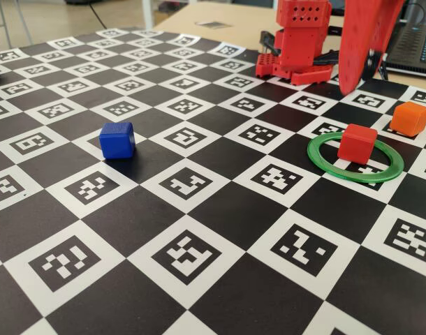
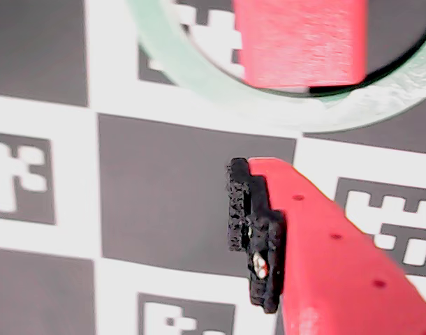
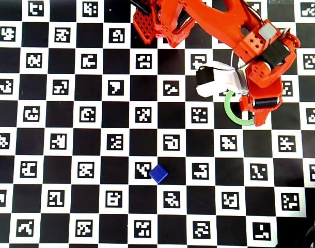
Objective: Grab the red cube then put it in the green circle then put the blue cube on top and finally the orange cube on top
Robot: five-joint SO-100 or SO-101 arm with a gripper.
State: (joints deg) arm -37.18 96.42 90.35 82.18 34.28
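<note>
The red cube [image 1: 357,143] rests on the board inside the green circle [image 1: 325,162], toward the ring's far side. In the wrist view the red cube [image 2: 300,42] and an arc of the green circle [image 2: 192,77] fill the top edge. My gripper [image 1: 353,84] hangs above and behind the ring, apart from the cube, open and holding nothing. Only one red finger with a black pad [image 2: 258,230] shows in the wrist view. The orange cube [image 1: 410,118] sits just right of and behind the ring. Far to the left stands the blue cube [image 1: 117,139], seen from above as [image 3: 158,173].
A black-and-white checkerboard of marker squares [image 1: 199,230] covers the table. The arm's red base [image 1: 300,42] stands at the far edge, with a laptop [image 1: 417,42] behind it to the right. From above, the arm [image 3: 250,46] covers the red and orange cubes.
</note>
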